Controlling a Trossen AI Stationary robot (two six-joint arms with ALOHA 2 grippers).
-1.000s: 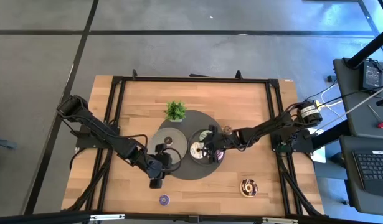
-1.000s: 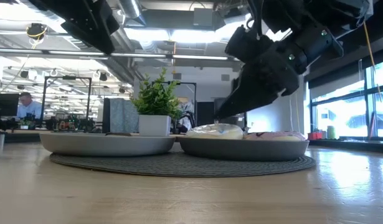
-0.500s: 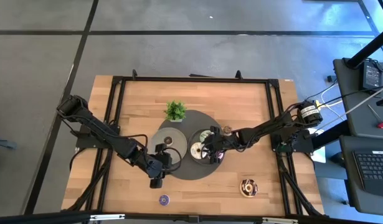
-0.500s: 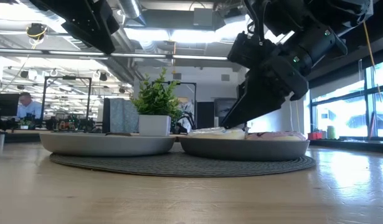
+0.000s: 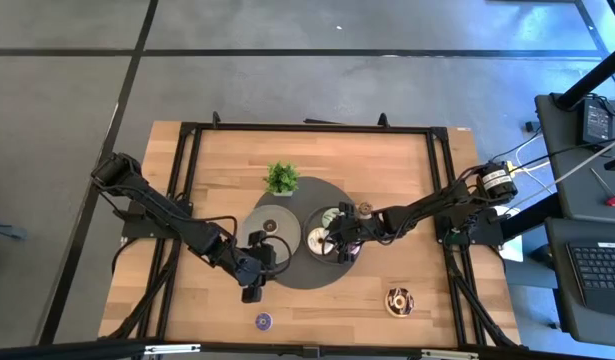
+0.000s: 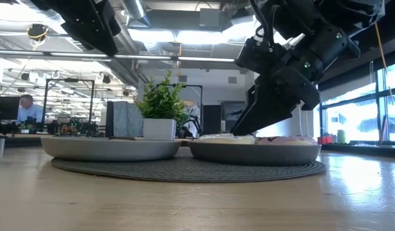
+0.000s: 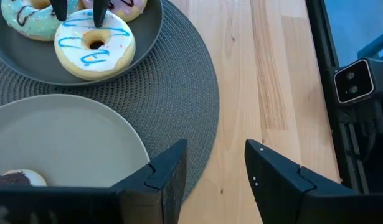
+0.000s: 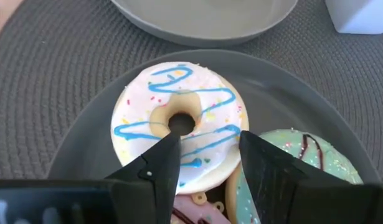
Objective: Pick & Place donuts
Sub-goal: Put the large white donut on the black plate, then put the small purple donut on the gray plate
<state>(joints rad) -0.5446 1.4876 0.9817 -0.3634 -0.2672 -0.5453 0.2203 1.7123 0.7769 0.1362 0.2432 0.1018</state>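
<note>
A cream donut with blue icing (image 8: 197, 99) lies in the right grey plate (image 5: 312, 255) beside a green donut (image 8: 297, 168) and a pink one (image 7: 126, 7). My right gripper (image 8: 208, 140) is open, pointing down, its fingertips (image 7: 99, 18) at the cream donut's right side. My left gripper (image 7: 213, 168) is open and empty, over the mat's near edge (image 7: 185, 124). The left plate (image 7: 73, 137) holds a small dark-topped donut (image 7: 14, 178). A chocolate donut (image 5: 399, 300), a tiny purple one (image 5: 263, 321) and a tiny brown one (image 5: 365, 209) lie on the table. My right gripper stands open with its fingers at the cream donut's right part, coming slanting from above and the table's right. I cannot tell whether the fingertips touch it. The donut lies flat in the plate.
Both plates stand on a round dark woven mat (image 5: 287, 270). A small potted plant (image 5: 281, 178) stands at the mat's far edge. A black frame (image 5: 307, 127) runs around the wooden table. Bare wood lies near and to the right of the mat.
My right gripper has gone down toward the right plate, its fingertips now at the rim's height in the low view. The cream donut shows lower above the rim than before.
</note>
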